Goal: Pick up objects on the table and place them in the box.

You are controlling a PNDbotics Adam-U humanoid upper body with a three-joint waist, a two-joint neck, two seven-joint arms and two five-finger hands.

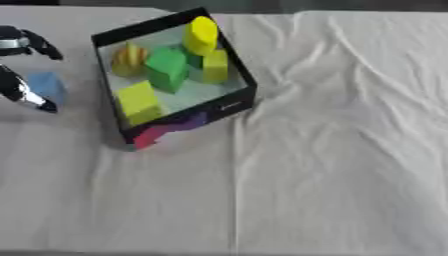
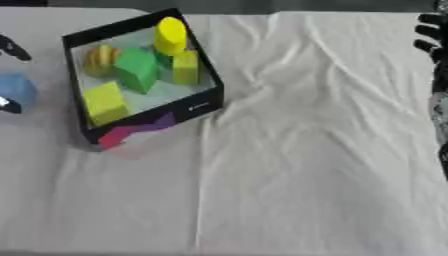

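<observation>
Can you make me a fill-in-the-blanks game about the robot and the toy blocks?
1. The box has black walls and holds blocks that are yellow and ____.
2. The left hand is next to a ____ block.
3. The table is covered by a ____ cloth.
Missing words: green; blue; white.

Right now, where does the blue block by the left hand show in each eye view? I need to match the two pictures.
Left eye view: the blue block sits near the left edge, between the fingers of the left hand, left of the box.
Right eye view: the same block lies at the very left edge, about as far from the box.
Shared landmark: the green block in the middle of the box.
</observation>
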